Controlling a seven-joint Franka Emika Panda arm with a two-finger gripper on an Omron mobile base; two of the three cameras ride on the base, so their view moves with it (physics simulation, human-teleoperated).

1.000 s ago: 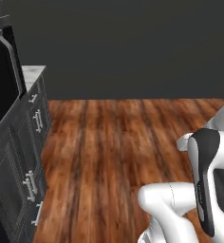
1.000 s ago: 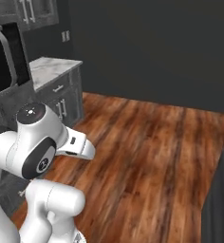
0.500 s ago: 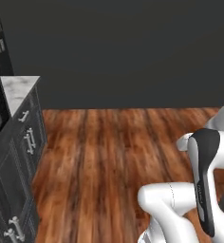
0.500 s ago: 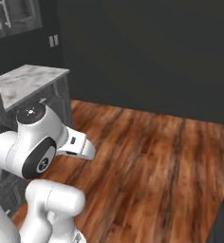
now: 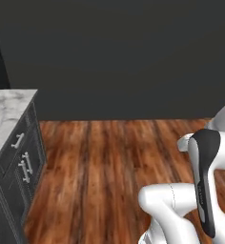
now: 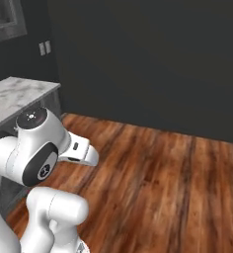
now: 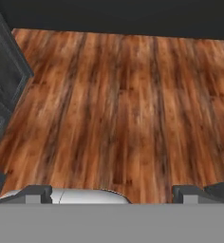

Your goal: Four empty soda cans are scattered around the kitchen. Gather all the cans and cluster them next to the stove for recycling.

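At the left edge of the left base view, the marble countertop and the dark drawer fronts beneath it sat further left and lower than a second before, and the black appliance that had filled that corner was gone apart from a dark sliver below the countertop. The whole picture had shifted at once, so this was the base turning or driving, not the furniture moving. Over the same second the wooden floor stretched bare to the dark wall. For the task, that reads as a travel step: the base was probably still hunting for a can, with no pick begun.

None of the three views gave any sign of the soda cans or the stove, so their whereabouts could not be told from here.

Moving right, the right base view offered a fuller view of the light switch plate on the wall above the counter end, and the edge of an upper cabinet in the top corner. The hand view looked down on the planks and caught the cabinet's side with a handle at its left edge, closer than either base camera. There the gripper had its two dark fingertips set as wide apart as they go, with floor and a white part of the robot between them and nothing held.
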